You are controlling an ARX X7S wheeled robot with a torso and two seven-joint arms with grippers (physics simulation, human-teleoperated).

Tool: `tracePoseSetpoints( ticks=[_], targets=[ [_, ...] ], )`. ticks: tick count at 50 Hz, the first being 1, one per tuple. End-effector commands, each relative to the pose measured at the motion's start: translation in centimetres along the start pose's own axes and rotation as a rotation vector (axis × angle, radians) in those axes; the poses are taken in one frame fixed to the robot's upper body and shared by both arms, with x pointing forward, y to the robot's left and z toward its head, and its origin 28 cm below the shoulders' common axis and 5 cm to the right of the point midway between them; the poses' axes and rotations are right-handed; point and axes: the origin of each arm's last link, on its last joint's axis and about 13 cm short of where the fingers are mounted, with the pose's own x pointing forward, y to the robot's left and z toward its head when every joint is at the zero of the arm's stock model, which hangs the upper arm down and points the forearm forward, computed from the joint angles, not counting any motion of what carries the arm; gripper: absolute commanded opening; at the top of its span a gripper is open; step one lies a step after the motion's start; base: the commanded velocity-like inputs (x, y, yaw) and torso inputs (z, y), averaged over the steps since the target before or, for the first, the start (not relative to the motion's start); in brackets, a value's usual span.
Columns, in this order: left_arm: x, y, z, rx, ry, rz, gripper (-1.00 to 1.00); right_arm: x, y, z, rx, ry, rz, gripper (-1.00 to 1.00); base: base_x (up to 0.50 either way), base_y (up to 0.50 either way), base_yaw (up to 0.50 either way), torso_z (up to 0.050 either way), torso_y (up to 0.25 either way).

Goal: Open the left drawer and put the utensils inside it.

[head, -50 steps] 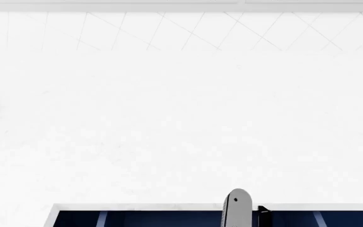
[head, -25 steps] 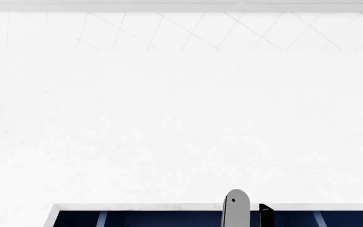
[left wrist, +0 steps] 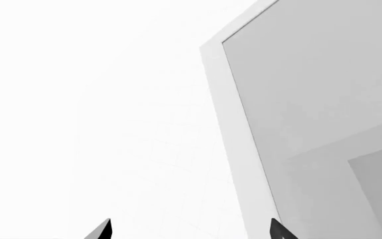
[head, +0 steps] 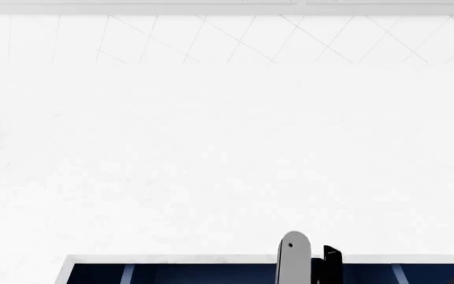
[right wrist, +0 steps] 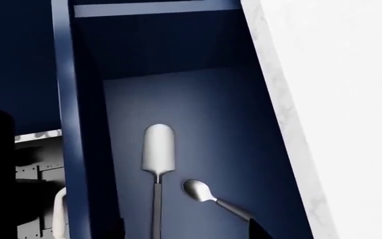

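Blue left drawer [right wrist: 198, 109] holds spatula [right wrist: 157, 149] and spoon [right wrist: 201, 191]; both jaws spread, empty.

We see only the tips of the right gripper [right wrist: 185, 230], cut off at six o'clock. The spatula [right wrist: 157, 149] handle runs off there too. The left gripper [left wrist: 189, 230] shows only two dark tips.
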Motion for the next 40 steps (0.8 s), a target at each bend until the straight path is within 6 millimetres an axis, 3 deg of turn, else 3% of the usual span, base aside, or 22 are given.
tracePoseSetpoints(
  ticks=[1, 8, 9, 28, 40],
  targets=[
    [0.1, -0.1, -0.1, 0.000, 0.002, -0.002, 1.00, 0.0, -0.2, 0.1, -0.009, 0.001, -0.014, 1.00, 0.00, 0.00, 0.00, 0.000, 0.000],
    [0.1, -0.1, 0.0, 0.000, 0.001, -0.001, 1.00, -0.2, -0.1, 0.2, -0.014, -0.006, -0.019, 1.00, 0.00, 0.00, 0.00, 0.000, 0.000],
    [0.1, 0.0, 0.0, 0.000, 0.002, -0.001, 1.00, -1.6, 0.3, 1.2, -0.043, -0.056, -0.059, 1.00, 0.00, 0.00, 0.00, 0.000, 0.000],
    [0.0, 0.0, 0.0, -0.004, 0.003, 0.003, 1.00, -5.0, -0.1, 4.1, -0.123, -0.188, -0.218, 1.00, 0.00, 0.00, 0.00, 0.000, 0.000],
    [0.1, 0.1, 0.1, -0.003, 0.001, 0.004, 1.00, -7.3, -0.8, 5.8, -0.188, -0.310, -0.414, 1.00, 0.00, 0.00, 0.00, 0.000, 0.000]
  ],
)
